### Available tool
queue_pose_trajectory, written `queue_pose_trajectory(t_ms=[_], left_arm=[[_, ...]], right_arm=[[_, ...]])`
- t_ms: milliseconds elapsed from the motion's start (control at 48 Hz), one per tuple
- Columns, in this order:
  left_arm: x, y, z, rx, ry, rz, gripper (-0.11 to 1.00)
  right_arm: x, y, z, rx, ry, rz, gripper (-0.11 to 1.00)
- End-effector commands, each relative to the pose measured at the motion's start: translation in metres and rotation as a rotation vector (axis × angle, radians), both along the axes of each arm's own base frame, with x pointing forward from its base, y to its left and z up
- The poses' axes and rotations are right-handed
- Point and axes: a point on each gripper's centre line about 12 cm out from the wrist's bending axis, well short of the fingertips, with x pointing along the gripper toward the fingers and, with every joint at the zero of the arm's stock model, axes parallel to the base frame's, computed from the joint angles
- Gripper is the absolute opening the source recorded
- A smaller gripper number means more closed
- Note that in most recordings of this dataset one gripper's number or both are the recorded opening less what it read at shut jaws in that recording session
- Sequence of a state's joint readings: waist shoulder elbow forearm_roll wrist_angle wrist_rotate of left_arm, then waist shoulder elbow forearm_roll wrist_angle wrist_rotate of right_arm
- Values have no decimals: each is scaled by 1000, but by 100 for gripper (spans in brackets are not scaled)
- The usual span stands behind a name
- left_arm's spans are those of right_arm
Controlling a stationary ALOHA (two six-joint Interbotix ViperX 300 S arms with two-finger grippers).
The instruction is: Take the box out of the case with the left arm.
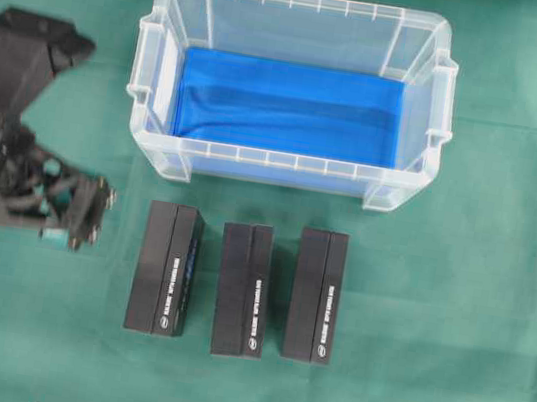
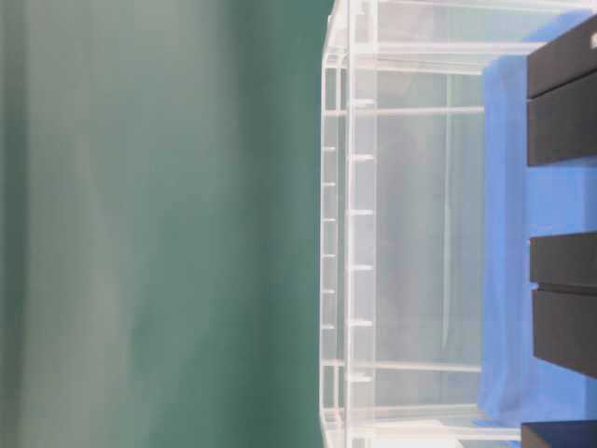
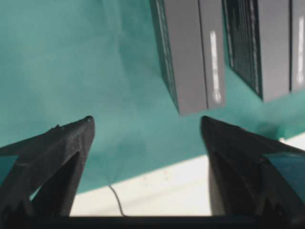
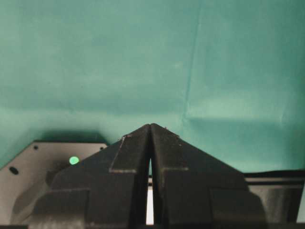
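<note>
A: Starting at the left of the overhead view, we see the left arm (image 1: pixel 11 62) over the green worktop (image 1: pixel 443 389), its hand (image 1: pixel 84 219) spread wide and gripping nothing.

B: We agree. In the left wrist view its two fingers (image 3: pixel 62 143) stand far apart above the cloth, with nothing between them.

A: Next to the right, we count three black boxes in a row on the worktop, in front of the case: the left box (image 1: pixel 164 268), the middle box (image 1: pixel 242 289) and the right box (image 1: pixel 316 295).

B: Behind them stands the case (image 1: pixel 302 9), clear-walled; inside we see only its blue lining (image 1: pixel 287 108).

A: And at the far right?

B: The right hand (image 4: pixel 150 129) shows in its own wrist view, fingers pressed together and holding nothing.
</note>
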State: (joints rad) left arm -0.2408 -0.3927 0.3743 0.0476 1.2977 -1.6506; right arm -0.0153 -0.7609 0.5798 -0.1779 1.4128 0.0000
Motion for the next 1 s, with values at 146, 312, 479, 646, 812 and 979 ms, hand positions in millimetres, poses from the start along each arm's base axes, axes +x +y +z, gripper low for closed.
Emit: queue_pose_trajectory(t_ms=[146, 312, 479, 646, 812, 979], left_arm=[[-15, 43, 9, 9, -32, 131, 86], [-19, 68, 10, 39, -37, 137, 86], [-23, 94, 10, 74, -27, 141, 86], [-30, 120, 11, 110, -14, 140, 86], [-34, 138, 12, 129, -10, 151, 86], [-37, 147, 13, 141, -8, 147, 86]], right_arm=[[1, 0, 5, -1, -17, -4, 0], [1, 0, 4, -1, -16, -4, 0], [1, 0, 4, -1, -16, -3, 0], [1, 0, 4, -1, -16, -3, 0], [1, 0, 4, -1, -16, -3, 0], [1, 0, 4, -1, -16, -3, 0]])
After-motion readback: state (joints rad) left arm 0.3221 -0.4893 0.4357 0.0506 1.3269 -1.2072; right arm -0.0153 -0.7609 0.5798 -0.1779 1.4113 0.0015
